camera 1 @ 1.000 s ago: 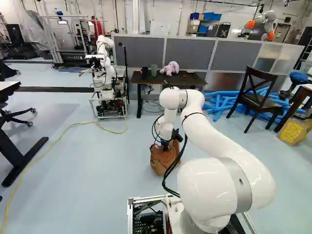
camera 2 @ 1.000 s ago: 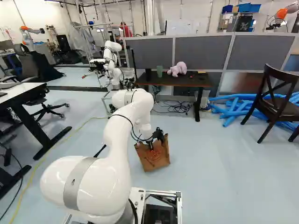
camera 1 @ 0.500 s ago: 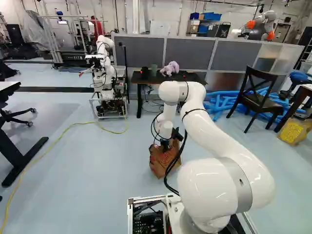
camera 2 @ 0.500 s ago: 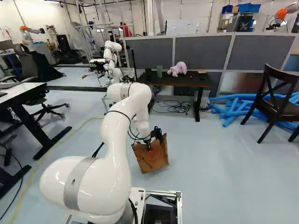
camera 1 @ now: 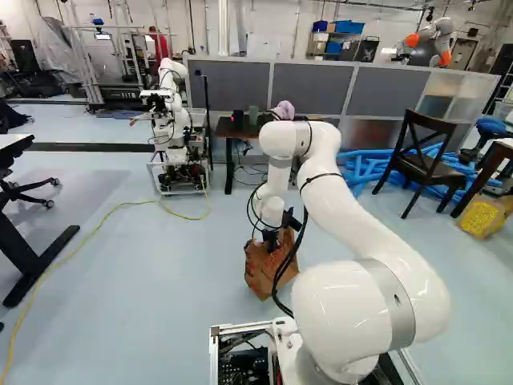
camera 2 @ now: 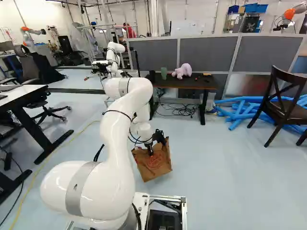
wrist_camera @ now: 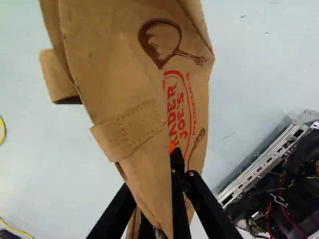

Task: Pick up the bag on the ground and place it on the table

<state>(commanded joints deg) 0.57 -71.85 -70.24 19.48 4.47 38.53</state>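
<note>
The white jointed arm (camera 2: 115,129) has raised its elbow, and its black two-fingered gripper (camera 2: 150,152) has carried the brown paper bag (camera 2: 156,167) slightly nearer, fingers closed on its upper part. The bag tilts well short of the dark rectangular table (camera 2: 195,84) bearing a pale-purple plush toy (camera 2: 182,71).

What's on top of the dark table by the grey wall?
A plush toy, a green cup, something black and something yellow. The toy covers whatever is right behind it.
</note>
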